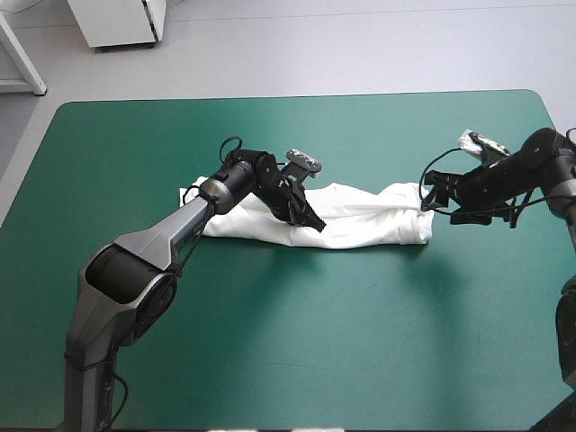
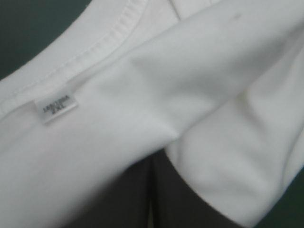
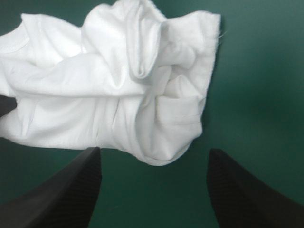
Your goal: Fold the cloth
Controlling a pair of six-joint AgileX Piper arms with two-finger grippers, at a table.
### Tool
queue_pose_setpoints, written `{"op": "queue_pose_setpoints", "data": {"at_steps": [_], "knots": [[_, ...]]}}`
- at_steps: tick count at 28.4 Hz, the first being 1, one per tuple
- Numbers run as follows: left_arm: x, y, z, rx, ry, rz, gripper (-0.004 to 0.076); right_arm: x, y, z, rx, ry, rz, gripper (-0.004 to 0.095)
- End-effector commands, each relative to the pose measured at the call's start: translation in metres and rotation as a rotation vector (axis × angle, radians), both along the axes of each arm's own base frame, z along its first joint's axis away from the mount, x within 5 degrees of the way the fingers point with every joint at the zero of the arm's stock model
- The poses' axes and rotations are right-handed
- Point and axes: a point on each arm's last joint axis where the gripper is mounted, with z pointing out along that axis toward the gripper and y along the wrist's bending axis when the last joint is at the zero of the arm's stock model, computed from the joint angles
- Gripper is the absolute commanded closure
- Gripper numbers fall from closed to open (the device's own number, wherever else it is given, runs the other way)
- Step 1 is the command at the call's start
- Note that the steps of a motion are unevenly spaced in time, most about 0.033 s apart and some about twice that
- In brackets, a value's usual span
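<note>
Two grippers: left gripper (image 1: 309,216) pinches T-shirt (image 1: 364,223) toward collar end, right gripper (image 1: 430,198) spread just off other end. T-shirt — long folded band, middle of desk (image 1: 270,351). Crosswise fold likely in hand; next, right gripper must nip that end.

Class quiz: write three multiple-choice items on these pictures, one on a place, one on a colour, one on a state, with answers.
1. Where on the table does the T-shirt lie? A near-left corner; B across the middle; C off the far edge.
2. The T-shirt's colour? A white; B brown; C yellow.
3. The right tool is: A shut on the T-shirt; B shut, empty; C open.
Answers: B, the high view shows it mid-table; A, white in every view; C, its fingers stand apart.
</note>
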Motion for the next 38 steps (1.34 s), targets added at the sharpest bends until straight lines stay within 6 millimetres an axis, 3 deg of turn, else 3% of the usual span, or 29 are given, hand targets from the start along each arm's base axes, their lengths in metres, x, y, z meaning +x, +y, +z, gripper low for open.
{"op": "queue_pose_setpoints", "data": {"at_steps": [1,4,10,19,22,24,26,32,38], "knots": [[-0.004,-0.006,0.013,-0.054,-0.010,0.010,0.0733,0.002,0.003,0.000,0.065,-0.039,0.012,0.0278],[-0.004,-0.006,0.013,-0.054,-0.009,0.009,0.0733,0.012,0.002,-0.021,0.065,0.001,0.001,0.0278],[-0.004,-0.006,0.013,-0.053,-0.013,0.010,0.0733,0.020,0.008,-0.034,0.038,0.009,0.026,0.0278],[-0.003,-0.005,0.013,-0.054,-0.014,0.013,0.0733,0.030,0.036,-0.068,-0.034,0.077,0.084,0.0303],[-0.003,-0.005,0.013,-0.049,-0.018,0.011,0.0733,0.031,0.042,-0.077,-0.067,0.114,0.074,0.0474],[-0.003,-0.005,0.013,-0.046,-0.020,0.010,0.0733,0.031,0.044,-0.078,-0.081,0.117,0.080,0.0704],[-0.003,-0.005,0.013,-0.046,-0.020,0.010,0.0733,0.031,0.046,-0.078,-0.085,0.108,0.086,0.0935],[-0.003,-0.005,0.013,-0.047,-0.021,0.011,0.0733,0.032,0.046,-0.067,-0.086,0.084,0.091,0.0919],[-0.003,-0.005,0.013,-0.049,-0.020,0.011,0.0733,0.035,0.048,-0.022,-0.078,-0.037,0.096,0.0917]]}}
